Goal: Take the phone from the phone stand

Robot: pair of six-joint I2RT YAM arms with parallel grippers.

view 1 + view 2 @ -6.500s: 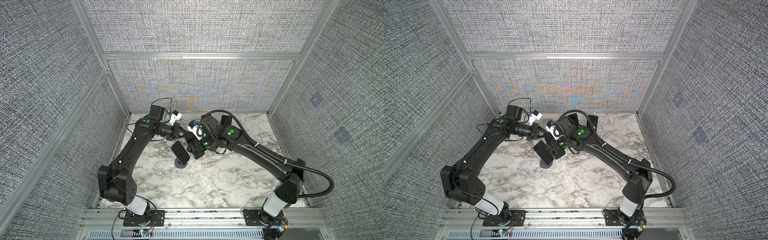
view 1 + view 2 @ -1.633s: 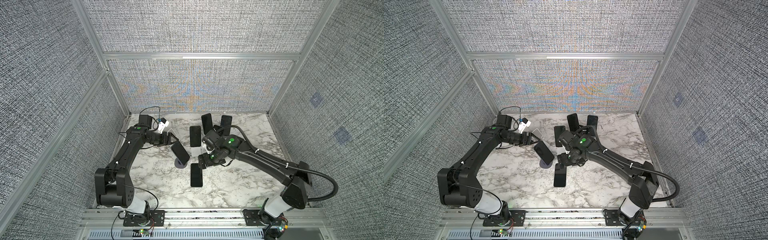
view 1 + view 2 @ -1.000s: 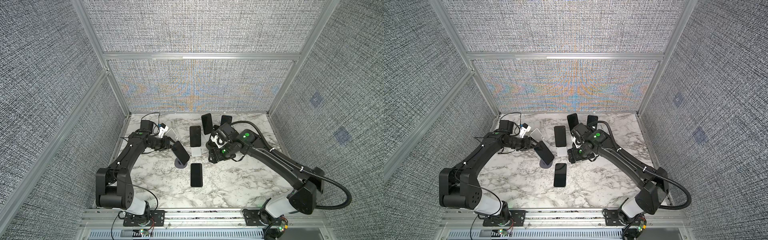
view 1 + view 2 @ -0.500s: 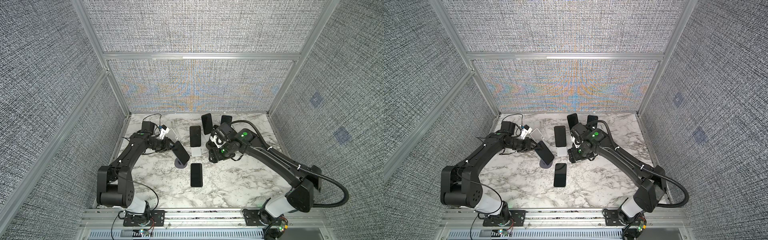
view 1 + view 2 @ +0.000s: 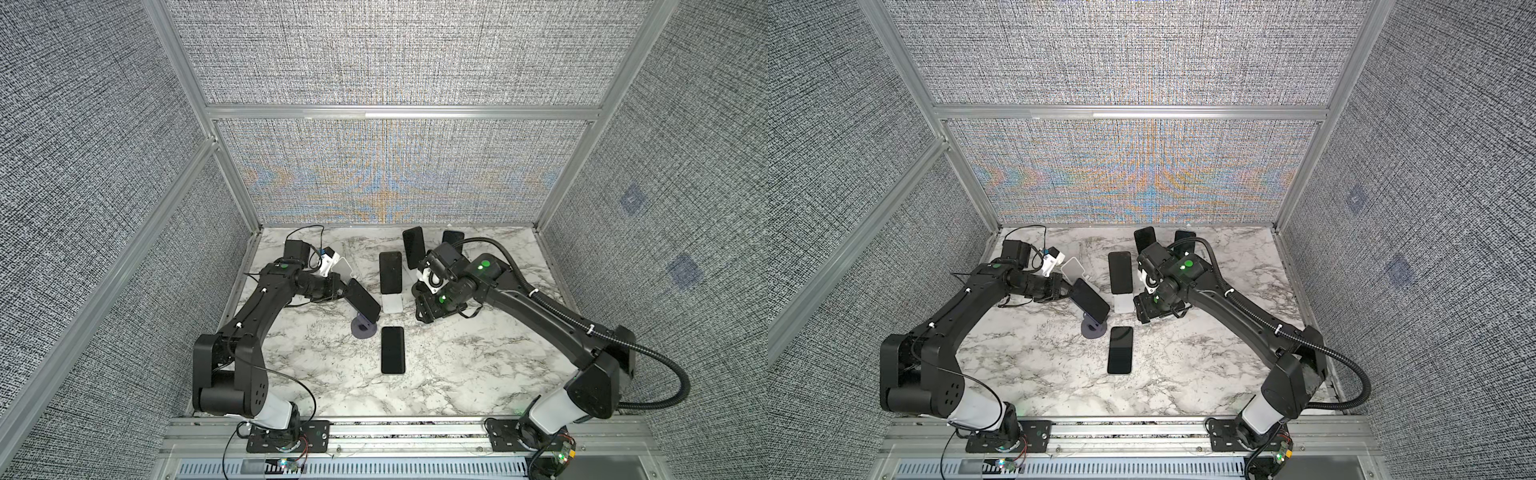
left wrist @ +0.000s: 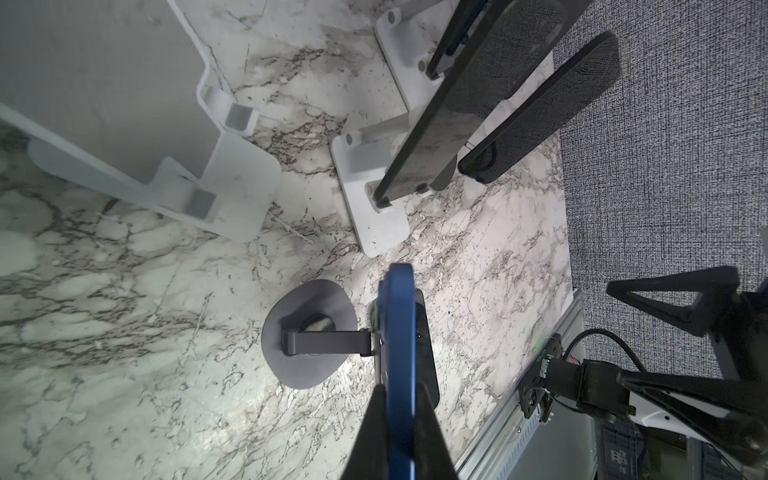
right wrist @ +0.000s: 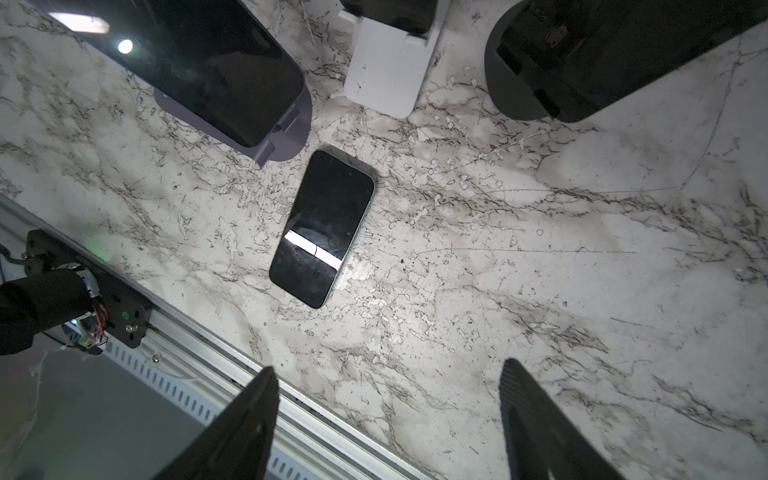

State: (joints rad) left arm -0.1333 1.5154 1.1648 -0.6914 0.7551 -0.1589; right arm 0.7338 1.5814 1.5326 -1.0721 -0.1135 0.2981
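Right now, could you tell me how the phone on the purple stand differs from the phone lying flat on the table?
The propped phone leans tilted on the purple stand; the flat phone lies screen up on the table. The left gripper is shut on the propped phone's edge; nothing touches the flat phone. Both screens are dark.

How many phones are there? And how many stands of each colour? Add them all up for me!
phones: 5 (blue-edged phone, flat phone, three propped phones)
white stands: 3
purple stand: 1
black stand: 1
total: 10
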